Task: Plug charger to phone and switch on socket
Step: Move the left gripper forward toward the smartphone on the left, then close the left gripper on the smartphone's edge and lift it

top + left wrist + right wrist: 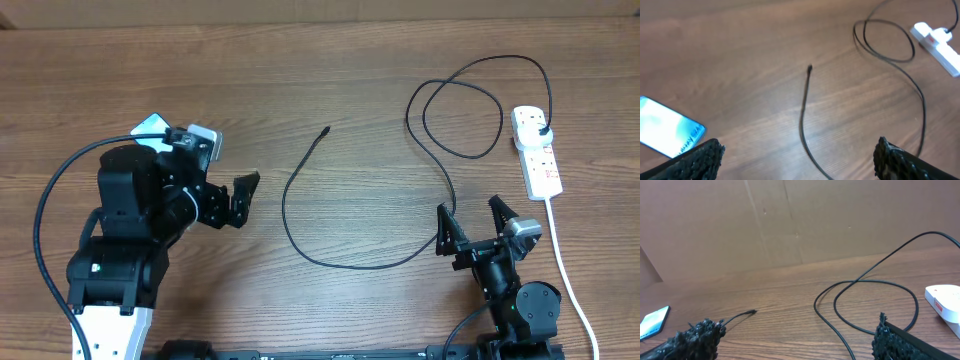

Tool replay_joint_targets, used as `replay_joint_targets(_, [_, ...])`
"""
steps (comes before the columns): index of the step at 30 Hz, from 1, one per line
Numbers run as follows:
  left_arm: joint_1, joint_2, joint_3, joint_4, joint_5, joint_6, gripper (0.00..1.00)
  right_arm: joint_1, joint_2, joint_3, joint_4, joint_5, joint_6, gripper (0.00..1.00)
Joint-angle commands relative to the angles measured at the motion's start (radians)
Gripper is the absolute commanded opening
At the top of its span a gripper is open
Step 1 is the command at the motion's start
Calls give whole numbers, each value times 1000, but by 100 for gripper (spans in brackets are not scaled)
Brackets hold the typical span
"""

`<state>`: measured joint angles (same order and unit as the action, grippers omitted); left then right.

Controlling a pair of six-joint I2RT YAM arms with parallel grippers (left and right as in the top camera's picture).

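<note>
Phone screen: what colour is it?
The phone has a lit, bright blue-cyan screen with darker blue marks near one end. It shows best in the left wrist view.

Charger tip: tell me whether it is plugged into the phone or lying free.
Free. The charger ends in a tip lying alone on the table, apart from the phone; its plug sits in the socket.

Our left gripper (pixel 243 198) and right gripper (pixel 470 212), both wide open
We held the left one aimed sideways to the right; the right one pointed straight ahead from its base.
</note>
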<state>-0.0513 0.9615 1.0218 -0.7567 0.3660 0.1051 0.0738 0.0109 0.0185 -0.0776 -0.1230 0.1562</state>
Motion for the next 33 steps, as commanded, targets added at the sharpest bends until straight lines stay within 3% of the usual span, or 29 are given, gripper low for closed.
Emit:
replay_joint_targets(1, [7, 15, 25, -17, 28, 2, 100, 5, -8, -11, 4, 9, -5, 100])
replay_joint_targets(8, [5, 85, 26, 14, 55, -42, 99, 5, -8, -11, 5, 9, -5, 100])
replay_joint_targets(11, [5, 146, 34, 59, 53, -119, 100, 5, -8, -11, 4, 9, -5, 100])
replay_joint_targets(16, [5, 246, 140, 7, 30, -125, 100, 5, -8, -11, 5, 9, -5, 100])
replay_joint_targets(25, [5, 445, 493, -246, -204, -232, 100, 5, -8, -11, 5, 9, -5, 100])
replay_joint_targets(29, [5, 515, 621, -340, -328, -381, 100, 5, -8, -11, 4, 9, -5, 100])
replay_joint_targets(33, [5, 548, 629, -356, -430, -488, 99, 5, -8, -11, 4, 9, -5, 100])
